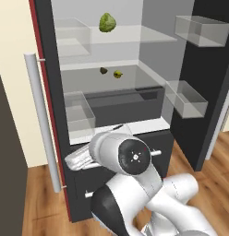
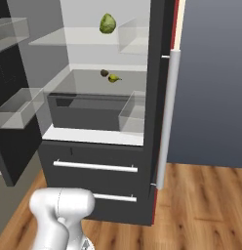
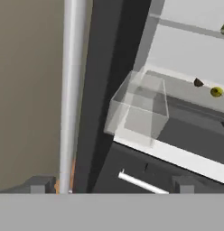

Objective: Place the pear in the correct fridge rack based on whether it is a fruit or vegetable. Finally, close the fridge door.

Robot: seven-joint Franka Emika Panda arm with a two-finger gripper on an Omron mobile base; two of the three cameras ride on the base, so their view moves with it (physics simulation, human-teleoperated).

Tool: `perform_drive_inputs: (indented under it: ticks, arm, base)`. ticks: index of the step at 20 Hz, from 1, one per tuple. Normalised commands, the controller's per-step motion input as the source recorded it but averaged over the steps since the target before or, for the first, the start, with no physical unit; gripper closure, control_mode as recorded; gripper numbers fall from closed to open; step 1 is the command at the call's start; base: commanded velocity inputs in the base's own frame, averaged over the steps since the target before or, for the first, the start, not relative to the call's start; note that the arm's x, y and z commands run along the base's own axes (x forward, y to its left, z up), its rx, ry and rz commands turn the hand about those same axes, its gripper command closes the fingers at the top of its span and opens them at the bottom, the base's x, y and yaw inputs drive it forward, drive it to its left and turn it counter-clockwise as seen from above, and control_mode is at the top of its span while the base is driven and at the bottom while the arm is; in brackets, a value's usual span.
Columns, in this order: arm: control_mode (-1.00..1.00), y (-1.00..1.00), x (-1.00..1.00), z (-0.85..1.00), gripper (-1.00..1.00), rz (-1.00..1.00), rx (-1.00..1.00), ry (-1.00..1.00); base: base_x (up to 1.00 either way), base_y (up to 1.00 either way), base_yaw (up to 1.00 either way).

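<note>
Gripper [image 3: 110, 185]: jaws spread wide, holding nothing; the hand points at the left fridge door.
Fridge door [image 3: 102, 81]: swung open, silver bar handle [image 3: 71, 90] at eleven o'clock of the fingertips, clear bin [image 3: 138, 110] at one o'clock.
Pear [image 1: 118, 73]: lies on the middle shelf, beside a dark small fruit [image 1: 103, 70] at its nine o'clock; leafy vegetable [image 1: 107, 22] one shelf above.
Risk, as I judge it: a push beside the handle could slip off, or strike the bin, leaving the door ajar.
</note>
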Motion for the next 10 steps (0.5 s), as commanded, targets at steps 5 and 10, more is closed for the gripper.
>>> perform_drive_inputs:
  ticks: [5,10]
  arm:
    - [-1.0,1.0,-0.12,-0.14,-1.0,0.11,-0.37,-0.06]
    - [-1.0,1.0,0.25,-0.1,-1.0,0.14,-0.36,0.0]
  base:
    - [0.0,0.0,0.0]
    - [0.0,0.0,0.0]
